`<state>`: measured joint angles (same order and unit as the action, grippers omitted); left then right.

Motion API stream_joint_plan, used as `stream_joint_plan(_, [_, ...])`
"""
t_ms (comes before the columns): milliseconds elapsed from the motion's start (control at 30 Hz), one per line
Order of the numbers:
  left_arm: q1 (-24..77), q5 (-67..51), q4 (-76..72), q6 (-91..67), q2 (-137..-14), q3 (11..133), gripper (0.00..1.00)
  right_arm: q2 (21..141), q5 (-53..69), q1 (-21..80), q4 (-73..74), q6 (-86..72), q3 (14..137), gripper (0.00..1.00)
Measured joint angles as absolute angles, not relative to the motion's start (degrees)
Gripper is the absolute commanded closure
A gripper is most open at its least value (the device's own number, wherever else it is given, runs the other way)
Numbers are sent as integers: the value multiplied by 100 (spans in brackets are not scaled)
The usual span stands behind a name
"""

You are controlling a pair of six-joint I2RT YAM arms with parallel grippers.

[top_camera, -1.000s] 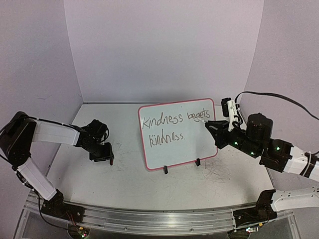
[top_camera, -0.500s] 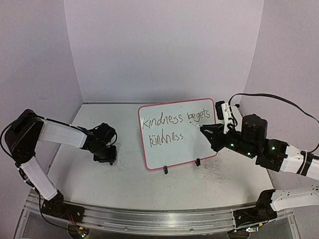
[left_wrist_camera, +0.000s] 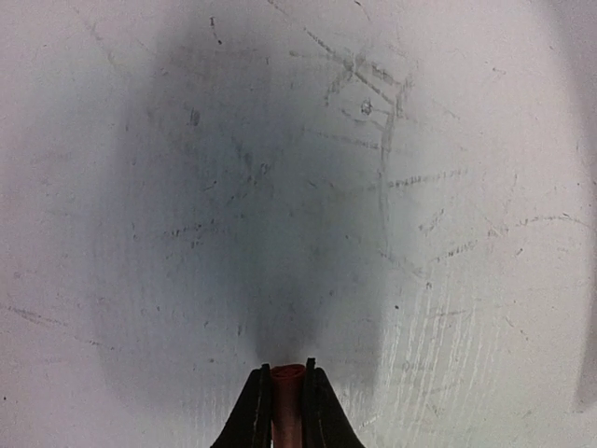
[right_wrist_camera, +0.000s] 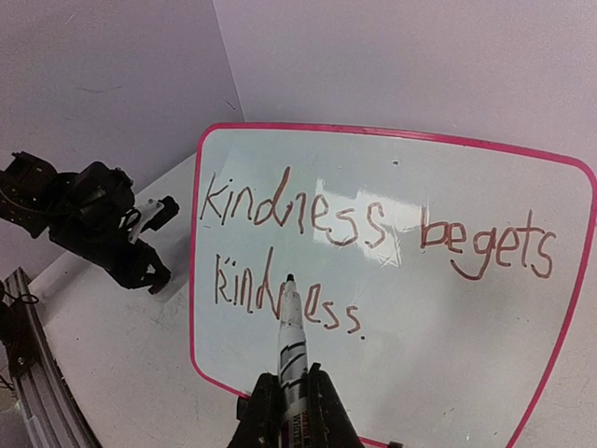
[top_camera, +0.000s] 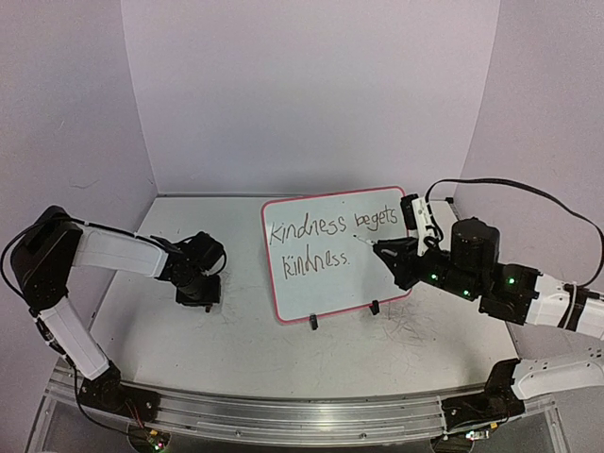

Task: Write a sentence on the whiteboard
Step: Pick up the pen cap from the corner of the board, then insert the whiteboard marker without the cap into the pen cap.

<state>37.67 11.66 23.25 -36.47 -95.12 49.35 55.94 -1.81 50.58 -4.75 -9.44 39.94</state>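
Whiteboard [top_camera: 344,288] stands propped near the middle of the tabletop [top_camera: 236,349], tilted back, resting on two black clip feet [top_camera: 313,323] along its near edge, slightly right of centre between the arms. The sentence [top_camera: 307,229] reads "kindness begets" on the top line and "kindness." below, full stop in place; by the look of it the writing is done. Right gripper [top_camera: 391,255] reaches in from the right, jaws clamped on the barrel of a marker [top_camera: 366,243]. In the right wrist view the marker [right_wrist_camera: 291,336] points at the second line of the sentence [right_wrist_camera: 294,213], tip over the board face [right_wrist_camera: 448,355]; cannot tell whether it touches. Left gripper [top_camera: 198,293] hangs low over the table, well to the left of the board and apart from it. Its wrist view shows the jaws [left_wrist_camera: 285,378] closed on a reddish stub [left_wrist_camera: 287,406], possibly the marker cap, not certain. Handling judgement: the board looks thin, light and stiff, with a glossy, slick face, and only the two small feet hold it up, so any firm push from the pen tip could tip or slide it. Best hold is likely the pink frame at a side or top edge, away from wet ink. The marker is slim, rigid and smooth, and is gripped mid-barrel.
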Motion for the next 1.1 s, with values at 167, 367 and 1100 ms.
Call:
stream_joint_plan(167, [3767, 1064, 2451, -3924, -8653, 4912, 100, 5928, -139, 5390, -720, -1094, 3994, 100])
stream_joint_plan(367, [3767, 672, 2073, -4856, -7023, 4811, 100, 7076, -110, 6182, -1535, -1396, 4108, 100])
stream_joint_plan(1100, [3771, 460, 1226, -8193, -4725, 3646, 100, 10908, -2687, 8062, -3001, -1397, 7470, 100])
